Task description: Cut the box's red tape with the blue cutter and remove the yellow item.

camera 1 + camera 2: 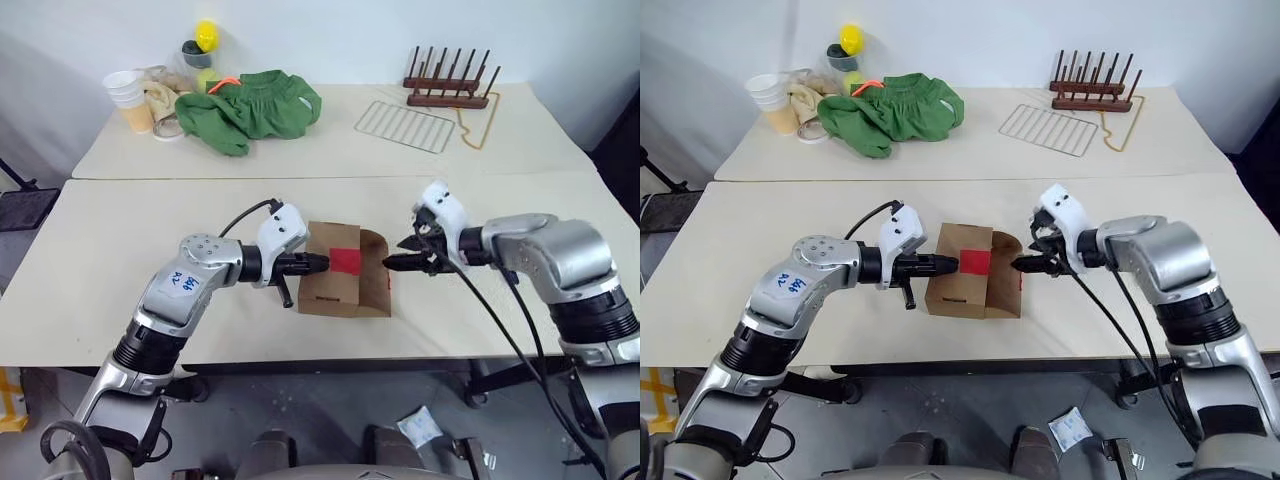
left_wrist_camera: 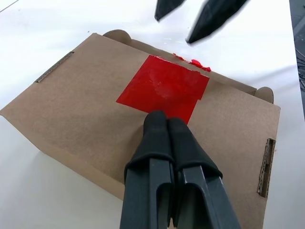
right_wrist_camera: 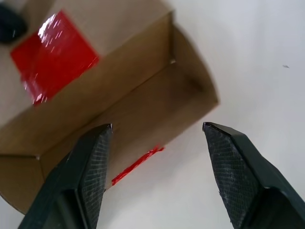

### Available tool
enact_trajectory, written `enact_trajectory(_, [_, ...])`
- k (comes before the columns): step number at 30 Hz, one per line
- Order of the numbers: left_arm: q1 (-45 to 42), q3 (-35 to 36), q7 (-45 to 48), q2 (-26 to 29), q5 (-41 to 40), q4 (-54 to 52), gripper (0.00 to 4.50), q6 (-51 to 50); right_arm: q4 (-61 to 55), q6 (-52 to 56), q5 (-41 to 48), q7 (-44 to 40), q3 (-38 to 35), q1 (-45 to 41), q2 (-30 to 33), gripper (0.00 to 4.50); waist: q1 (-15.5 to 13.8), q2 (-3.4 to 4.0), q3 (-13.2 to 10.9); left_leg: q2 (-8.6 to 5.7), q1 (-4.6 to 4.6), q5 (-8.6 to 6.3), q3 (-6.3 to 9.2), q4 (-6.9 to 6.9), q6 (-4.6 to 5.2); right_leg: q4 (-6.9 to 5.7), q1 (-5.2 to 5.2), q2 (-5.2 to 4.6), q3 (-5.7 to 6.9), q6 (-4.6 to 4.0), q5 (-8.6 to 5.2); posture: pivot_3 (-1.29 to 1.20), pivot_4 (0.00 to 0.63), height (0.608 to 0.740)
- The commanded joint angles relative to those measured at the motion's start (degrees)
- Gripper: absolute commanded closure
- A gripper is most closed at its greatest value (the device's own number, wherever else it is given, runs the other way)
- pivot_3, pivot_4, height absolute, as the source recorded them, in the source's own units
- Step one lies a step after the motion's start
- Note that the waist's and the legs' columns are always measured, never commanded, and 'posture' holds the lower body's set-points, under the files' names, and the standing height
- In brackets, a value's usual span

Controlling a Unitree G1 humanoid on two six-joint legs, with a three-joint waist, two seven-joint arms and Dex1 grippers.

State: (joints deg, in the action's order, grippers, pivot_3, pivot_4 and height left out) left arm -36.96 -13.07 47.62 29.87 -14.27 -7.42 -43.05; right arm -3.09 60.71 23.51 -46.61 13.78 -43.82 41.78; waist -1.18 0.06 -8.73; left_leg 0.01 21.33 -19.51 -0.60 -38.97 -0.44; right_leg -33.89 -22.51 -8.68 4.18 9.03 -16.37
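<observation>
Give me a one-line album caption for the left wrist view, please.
Shut left gripper pressing the box at the red tape, open right gripper beyond.

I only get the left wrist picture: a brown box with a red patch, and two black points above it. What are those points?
Observer: They are the fingers of the right tool, spread apart at the far side of the box.
Operator: Is the box shut on that side?
Observer: No. The flap there stands folded open, with a strip of red tape stuck to its inner face.
Operator: Is anything else around?
Observer: A green cloth lies on a second table behind, with a wire rack further along it.
</observation>
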Motion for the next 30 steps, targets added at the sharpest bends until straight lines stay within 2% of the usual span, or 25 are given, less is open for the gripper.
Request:
enact_trajectory(1, [1.8,-1.7,0.2,0.5,0.6,0.5,4.5,-1.2,-2.0,-3.7,-2.2,0.3,0.3,0.9,-0.1,2.21,0.0,0.0,0.0,0.0,0.0,0.0,-0.01,0.0,0.0,0.0,0.0,0.0,0.0,0.0,0.0,0.0,0.15,0.74])
enact_trajectory(5, [1.9,-1.6,0.2,0.6,0.6,0.3,4.5,-1.2,-2.4,-5.2,-3.7,-0.9,1.7,1.8,0.4,3.6,0.0,0.0,0.0,0.0,0.0,0.0,0.0,0.0,0.0,0.01,0.0,0.0,0.0,0.0,0.0,0.0,0.15,0.74])
enact_trajectory(11, [2.0,-1.5,0.2,0.5,0.7,0.3,4.5,-1.2,-1.1,-4.5,-4.9,-0.5,1.7,1.5,-0.5,3.6,0.0,0.0,0.0,0.0,0.0,0.0,0.0,0.0,0.0,0.02,0.0,0.0,0.0,0.0,0.0,0.0,0.15,0.74])
enact_trajectory(14, [2.0,-1.5,0.1,0.4,0.7,0.4,4.5,-1.1,-0.9,-1.4,-4.2,0.6,0.6,1.1,-1.6,3.02,0.0,0.0,0.0,0.01,0.0,0.0,0.0,0.01,0.0,0.01,0.0,0.0,0.0,0.0,0.0,0.0,0.15,0.74])
enact_trajectory(20, [2.0,-1.5,0.1,0.4,0.7,0.5,4.5,-1.1,-0.1,2.6,-4.0,2.1,-0.5,0.8,-3.4,0.99,0.0,0.0,0.0,0.01,0.0,0.0,0.0,0.0,0.0,0.01,0.0,0.0,0.0,0.0,0.0,0.0,0.15,0.74])
enact_trajectory(23, [2.0,-1.5,0.0,0.3,0.7,0.5,4.5,-1.1,0.2,1.9,-4.9,2.5,0.2,1.3,-3.5,0.99,0.0,0.0,0.0,0.01,0.0,0.0,0.0,0.0,0.0,0.01,0.0,0.0,0.0,0.0,0.0,0.0,0.15,0.74])
enact_trajectory(26, [1.8,-1.4,0.1,0.4,0.8,0.8,4.5,-0.9,0.1,-6.9,-10.2,2.2,4.8,4.3,-1.3,0.99,0.0,0.0,0.0,0.0,0.0,0.0,0.0,0.01,0.0,0.01,0.0,0.0,0.0,0.0,0.0,0.0,0.15,0.74])
enact_trajectory(30, [1.7,-1.3,0.3,0.7,0.8,0.9,4.5,-0.8,0.4,-12.2,-13.8,3.2,6.1,6.6,-1.5,0.99,0.0,0.0,0.0,0.0,-0.02,-0.01,-0.02,0.0,0.01,0.02,0.02,0.0,0.0,0.0,0.0,0.0,0.15,0.74])
